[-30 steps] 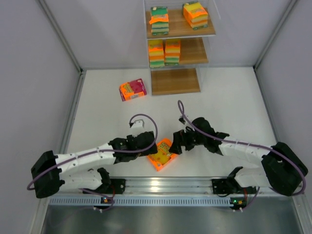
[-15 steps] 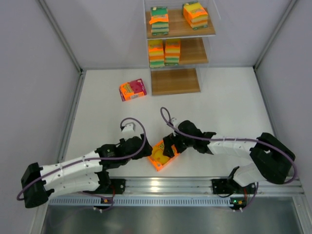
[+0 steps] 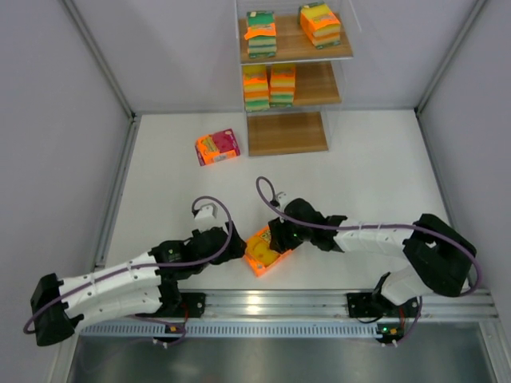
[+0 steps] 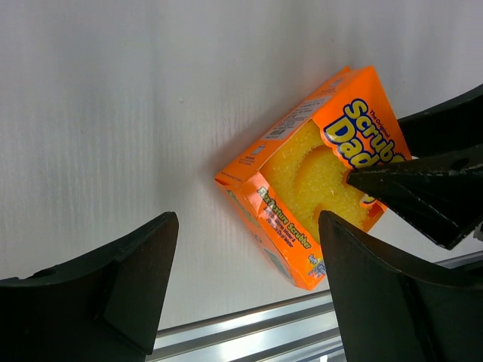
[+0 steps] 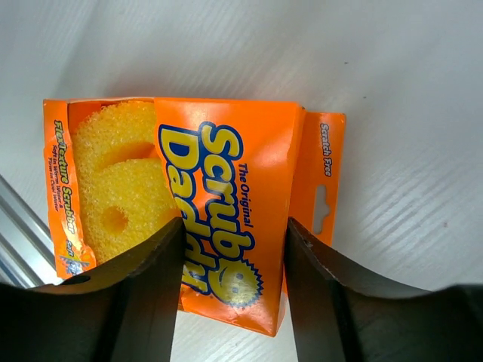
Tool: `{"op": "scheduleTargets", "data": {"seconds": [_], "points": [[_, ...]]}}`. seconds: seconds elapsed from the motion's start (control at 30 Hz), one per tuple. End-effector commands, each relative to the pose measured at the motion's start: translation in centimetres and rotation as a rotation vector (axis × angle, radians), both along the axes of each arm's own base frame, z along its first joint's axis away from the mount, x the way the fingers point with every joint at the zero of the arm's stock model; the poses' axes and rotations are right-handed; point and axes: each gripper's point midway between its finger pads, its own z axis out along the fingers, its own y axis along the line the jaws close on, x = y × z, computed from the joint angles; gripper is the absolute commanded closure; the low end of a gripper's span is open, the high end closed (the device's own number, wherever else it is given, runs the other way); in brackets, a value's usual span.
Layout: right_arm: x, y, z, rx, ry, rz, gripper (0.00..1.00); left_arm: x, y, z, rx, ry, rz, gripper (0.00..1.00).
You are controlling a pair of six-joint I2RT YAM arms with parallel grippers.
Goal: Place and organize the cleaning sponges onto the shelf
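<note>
Nearest to me, the rail (image 3: pixel 271 302) is running along the table (image 3: pixel 375 183) edge. Just beyond it the orange pack (image 4: pixel 317 173) is lying on the white surface, turned diagonally so that one corner is pointing at the rail. It is sitting tipped, with a printed side panel showing beside the yellow sponge window. Counting its hang tab, its long axis is running across the gap of the right gripper (image 5: pixel 234 224). Those jaws are standing roughly half apart over the printed face, with the pack reaching out past both fingers. I cannot tell whether they are gripping it or only touching it.

The left gripper (image 4: pixel 247 226) is hovering just left of the pack, jaws spread wide and nothing between them. A purple cable (image 3: pixel 263 191) is looping up just behind the right wrist.

Farther out and to the left, a pink-and-orange pack (image 3: pixel 217 148) is lying flat, near the foot of the shelf (image 3: pixel 287 134) but apart from it. On the shelf, a pair of packs (image 3: pixel 255 86) is standing side by side on the middle board. Two more packs (image 3: pixel 320 24) are sitting spaced apart on the top board.
</note>
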Motion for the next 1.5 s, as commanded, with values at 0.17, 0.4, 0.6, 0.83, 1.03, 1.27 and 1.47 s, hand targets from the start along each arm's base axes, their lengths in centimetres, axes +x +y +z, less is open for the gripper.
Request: {"op": "scheduleTargets", "data": {"seconds": [0.17, 0.4, 0.6, 0.83, 1.03, 1.27, 1.47], "points": [[3.9, -1.6, 5.3, 0.037, -0.122, -0.27, 0.48, 0.3, 0.9, 0.8, -0.026, -0.048, 0.026, 0.19], [10.9, -3.9, 9.4, 0.17, -0.12, -0.602, 0.51, 0.5, 1.1, 0.6, -0.005, -0.057, 0.032, 0.18], [17.5, -6.1, 10.5, 0.271, -0.126, -0.956, 0.43, 0.7, 0.9, 1.3, -0.014, -0.07, 0.034, 0.18], [22.6, -7.9, 10.2, 0.312, -0.138, -1.321, 0.41, 1.0, 1.0, 2.3, -0.033, -0.101, 0.036, 0.17], [25.5, -8.2, 8.7, 0.454, -0.059, -1.573, 0.46, 0.8, 0.7, 2.6, -0.043, -0.094, 0.022, 0.17], [28.6, -6.0, 7.0, 0.533, 0.04, -1.731, 0.46, 0.5, 0.5, 2.9, -0.064, -0.082, 0.01, 0.17], [31.2, -4.8, 7.0, 0.55, 0.05, -1.854, 0.46, 0.6, 0.7, 3.5, -0.093, -0.101, 0.022, 0.17]]}}
